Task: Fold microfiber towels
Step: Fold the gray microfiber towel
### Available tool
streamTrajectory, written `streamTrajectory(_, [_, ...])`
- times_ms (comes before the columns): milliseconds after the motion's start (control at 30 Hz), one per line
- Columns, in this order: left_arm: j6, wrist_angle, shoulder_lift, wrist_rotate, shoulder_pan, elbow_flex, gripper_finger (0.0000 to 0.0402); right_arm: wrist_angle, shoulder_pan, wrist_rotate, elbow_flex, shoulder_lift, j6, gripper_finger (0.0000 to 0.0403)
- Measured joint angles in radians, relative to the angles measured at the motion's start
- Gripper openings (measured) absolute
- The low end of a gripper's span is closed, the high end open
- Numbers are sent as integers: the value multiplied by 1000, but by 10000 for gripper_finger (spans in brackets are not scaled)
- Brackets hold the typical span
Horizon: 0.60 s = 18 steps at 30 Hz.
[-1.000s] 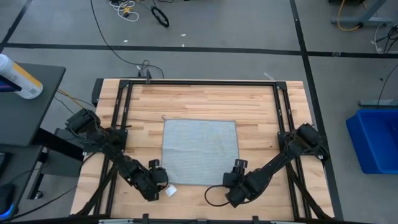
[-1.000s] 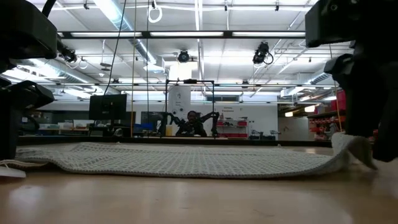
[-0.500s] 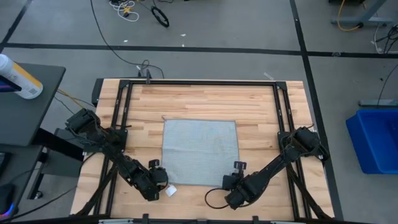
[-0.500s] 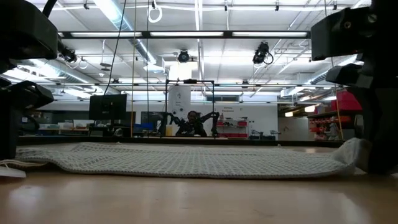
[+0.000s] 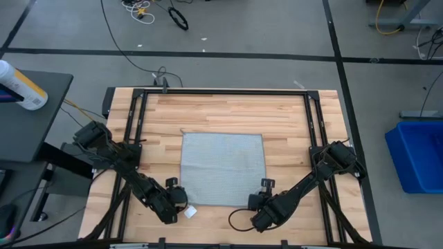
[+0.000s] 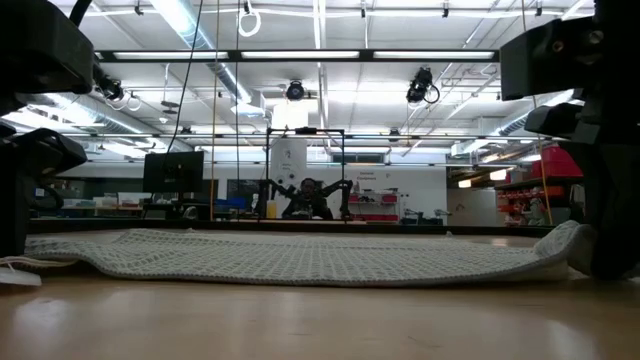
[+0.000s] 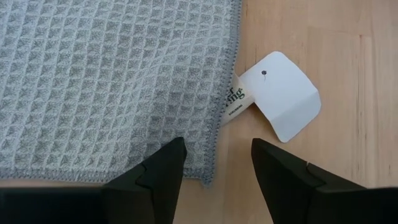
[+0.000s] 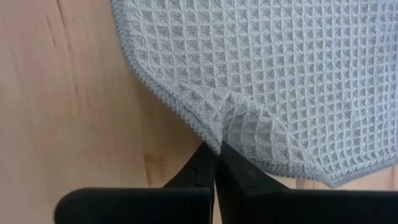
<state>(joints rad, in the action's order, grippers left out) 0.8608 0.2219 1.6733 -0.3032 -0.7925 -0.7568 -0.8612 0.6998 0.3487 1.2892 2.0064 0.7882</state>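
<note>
The right gripper has closed since half a second ago. Only the right wrist view is showing the right gripper [image 8: 216, 163] pinching the waffle-weave towel [image 5: 222, 168] edge (centre frame); left gripper [image 7: 215, 163] is hovering spread beside its white tag [image 7: 281, 104].

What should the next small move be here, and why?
Probably close the left gripper on the towel's near corner beside the white tag. Its fingers stand open around that edge, gripping nothing, while the right gripper looks shut on the other near corner, already pinched into a ridge. With both corners held, the near edge could be lifted and folded over.
</note>
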Motion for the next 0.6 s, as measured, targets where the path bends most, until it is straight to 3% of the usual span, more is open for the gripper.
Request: streamTrajectory(600, [12, -77, 110, -129, 0, -13, 196, 0, 0, 7, 1, -1, -1, 2])
